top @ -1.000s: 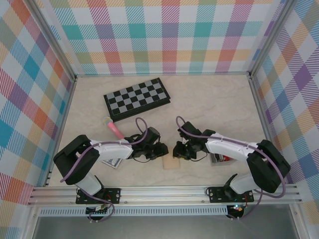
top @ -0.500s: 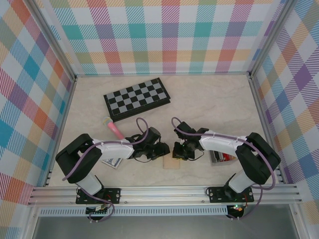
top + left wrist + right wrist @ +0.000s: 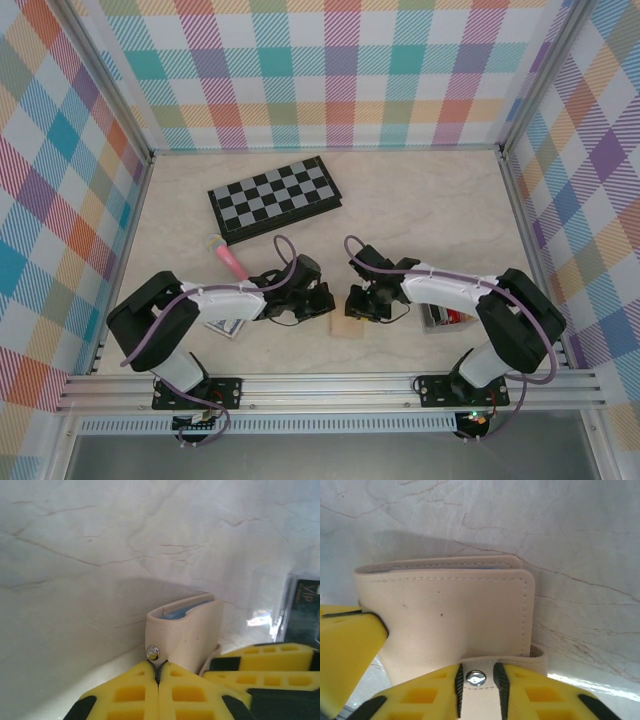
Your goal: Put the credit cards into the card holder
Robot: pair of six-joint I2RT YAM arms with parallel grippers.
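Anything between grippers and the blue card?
Yes, the tan wallet: the blue card sits inside its fold, edge showing on top. The left gripper is shut by the snap; the right gripper flanks the strap.

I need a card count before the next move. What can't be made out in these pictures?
Wallet: leather hides its cards; a blue edge peeks out, left wrist view.
Clear box of cards: too small from the top; cut by the right edge, left wrist view.
Playing-card pack: largely under the left arm, top view.
Right gripper: strap sits between its fingers, right wrist view; pinched or loose, unclear.
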